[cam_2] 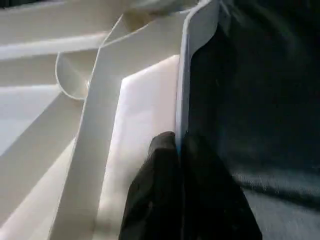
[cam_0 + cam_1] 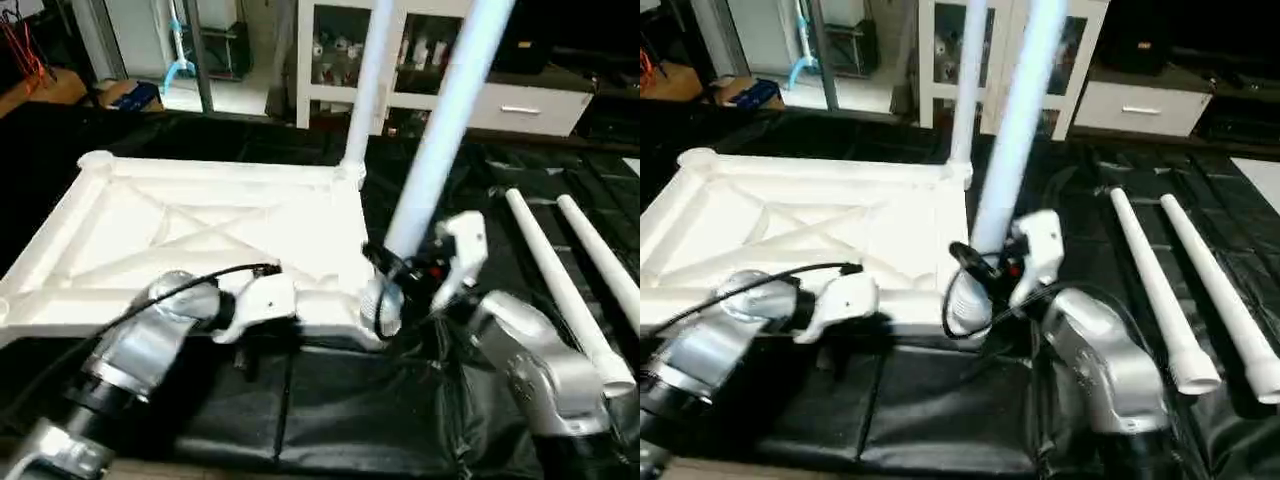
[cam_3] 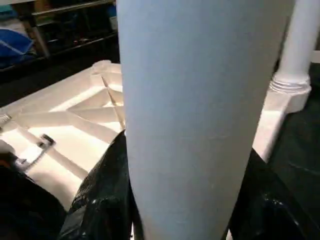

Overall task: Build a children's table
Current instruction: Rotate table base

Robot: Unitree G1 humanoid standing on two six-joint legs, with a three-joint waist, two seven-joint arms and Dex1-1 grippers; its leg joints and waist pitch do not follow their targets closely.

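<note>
The children's table top [image 2: 200, 240] lies underside up on black cloth, its X ribs showing. One white leg [image 2: 368, 90] stands upright in the far right corner socket. A second leg [image 2: 440, 130] leans over the near right socket [image 2: 380, 310], and my right gripper [image 2: 395, 268] is shut around its lower end, with the black fingers [image 3: 107, 190] on both sides of the tube. My left gripper [image 1: 179, 142] is shut on the thin near rim [image 1: 192, 60] of the top, left of that socket. Two loose legs [image 2: 550, 270] [image 2: 605, 260] lie side by side on the right.
Black cloth [image 2: 330, 400] covers the work surface in front of and around the top. A white glass-door cabinet [image 2: 520, 100] stands behind. A black cable [image 2: 200, 280] runs along my left wrist over the top.
</note>
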